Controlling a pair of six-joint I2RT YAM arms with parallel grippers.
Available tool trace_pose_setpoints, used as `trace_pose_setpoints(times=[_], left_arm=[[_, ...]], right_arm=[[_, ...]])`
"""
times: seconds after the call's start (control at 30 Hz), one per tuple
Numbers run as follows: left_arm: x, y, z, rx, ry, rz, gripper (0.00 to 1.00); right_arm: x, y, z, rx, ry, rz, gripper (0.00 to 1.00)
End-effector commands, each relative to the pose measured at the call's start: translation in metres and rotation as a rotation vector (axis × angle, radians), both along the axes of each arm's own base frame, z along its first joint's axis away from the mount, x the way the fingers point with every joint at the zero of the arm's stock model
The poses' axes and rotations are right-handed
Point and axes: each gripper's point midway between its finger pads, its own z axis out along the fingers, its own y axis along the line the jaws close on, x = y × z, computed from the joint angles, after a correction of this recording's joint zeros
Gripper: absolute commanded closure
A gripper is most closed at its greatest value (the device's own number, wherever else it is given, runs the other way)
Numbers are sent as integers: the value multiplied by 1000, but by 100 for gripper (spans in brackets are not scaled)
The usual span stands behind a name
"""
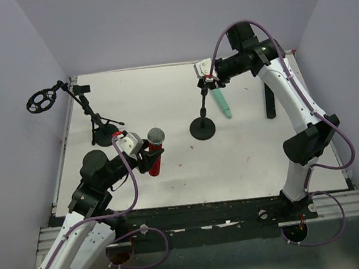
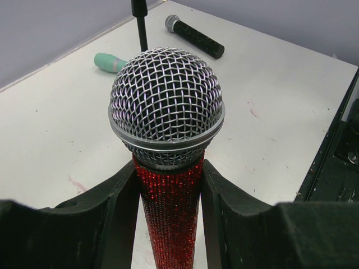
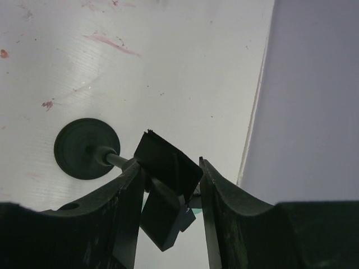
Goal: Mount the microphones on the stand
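- White tabletop (image 1: 252, 145) under pale grey walls.
- Nearest, left fingers (image 2: 120, 204) pinching red glitter microphone with silver mesh head (image 2: 167, 106), head uppermost.
- Mid-table, right fingers (image 3: 126, 204) closing around black clip (image 3: 168, 165) atop slim round-based stand (image 1: 203, 128).
- Just beyond, mint-green microphone (image 1: 223, 105) lying flat beside that stand; black microphone (image 2: 196, 38) farther right.
- Risk: tipping that light stand with a skewed push into the clip; slipping of the red barrel under sideways load.
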Motion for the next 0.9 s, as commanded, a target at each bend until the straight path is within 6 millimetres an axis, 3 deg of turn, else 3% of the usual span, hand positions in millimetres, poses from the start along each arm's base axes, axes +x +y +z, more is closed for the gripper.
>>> trace_pose_setpoints(times=[0.0, 0.27, 0.43, 0.6, 0.67, 0.87], left_arm=[[-4, -4, 15, -37, -44, -32, 100], [-6, -2, 16, -42, -51, -33, 100], [-7, -3, 17, -46, -52, -39, 100], [-8, -3, 17, -48, -51, -42, 100], [-8, -3, 18, -49, -52, -42, 100], [-8, -3, 18, -49, -55, -42, 100]], right_arm=[[-1, 2, 1, 3, 75, -109, 53], [-14, 18, 1, 41, 128, -302, 67], [-15, 18, 10, 101, 163, -429, 67], [-37, 21, 7, 111, 224, -395, 53], [-44, 22, 4, 111, 245, -379, 42], [-47, 24, 17, 156, 259, -387, 25]])
